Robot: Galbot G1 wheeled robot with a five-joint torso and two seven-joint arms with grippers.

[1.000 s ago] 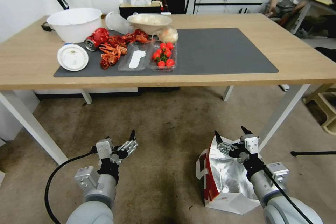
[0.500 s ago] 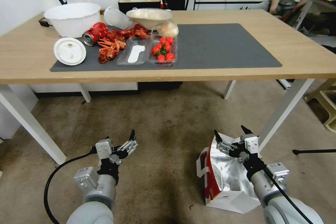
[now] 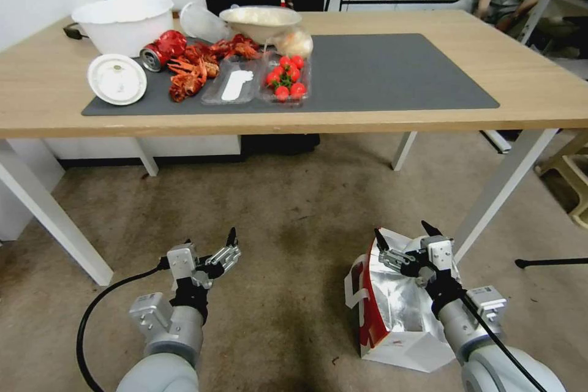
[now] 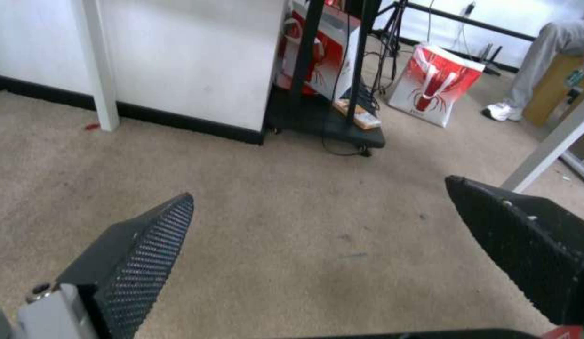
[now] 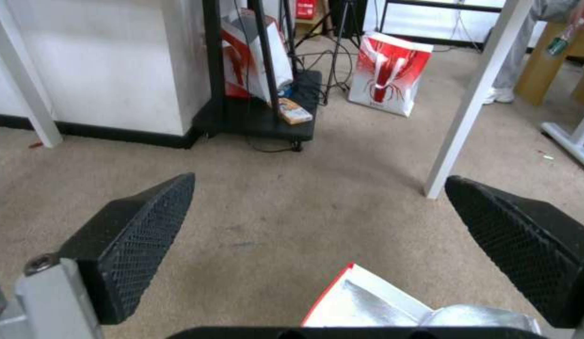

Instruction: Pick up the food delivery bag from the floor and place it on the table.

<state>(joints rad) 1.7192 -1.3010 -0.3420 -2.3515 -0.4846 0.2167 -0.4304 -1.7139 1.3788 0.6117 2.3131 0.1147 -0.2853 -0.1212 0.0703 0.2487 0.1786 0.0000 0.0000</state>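
Note:
The food delivery bag [image 3: 392, 312], white with a red side panel and a silver foil lining, stands open on the floor [image 3: 294, 208] at my lower right. My right gripper [image 3: 402, 233] hangs open just above the bag's open mouth and touches nothing. In the right wrist view the bag's rim [image 5: 380, 306] lies just under that gripper [image 5: 320, 179], whose fingers are wide apart. My left gripper [image 3: 211, 245] hovers open over bare carpet at the lower left, also seen open in its own wrist view [image 4: 320, 188]. The table [image 3: 539, 98] with its dark mat [image 3: 398, 73] stands ahead.
The mat's left half holds a white bowl [image 3: 122, 21], crayfish [image 3: 190, 73], a tray of tomatoes [image 3: 285, 76], a can and a lid. A white table leg [image 3: 502, 187] stands near the bag. Another red-white bag [image 5: 389, 73] and a black stand [image 5: 254, 113] sit beyond.
The whole head picture has shifted, with the table sliding up and widening, so the camera has moved. Both grippers stay open and the bag stays on the floor.

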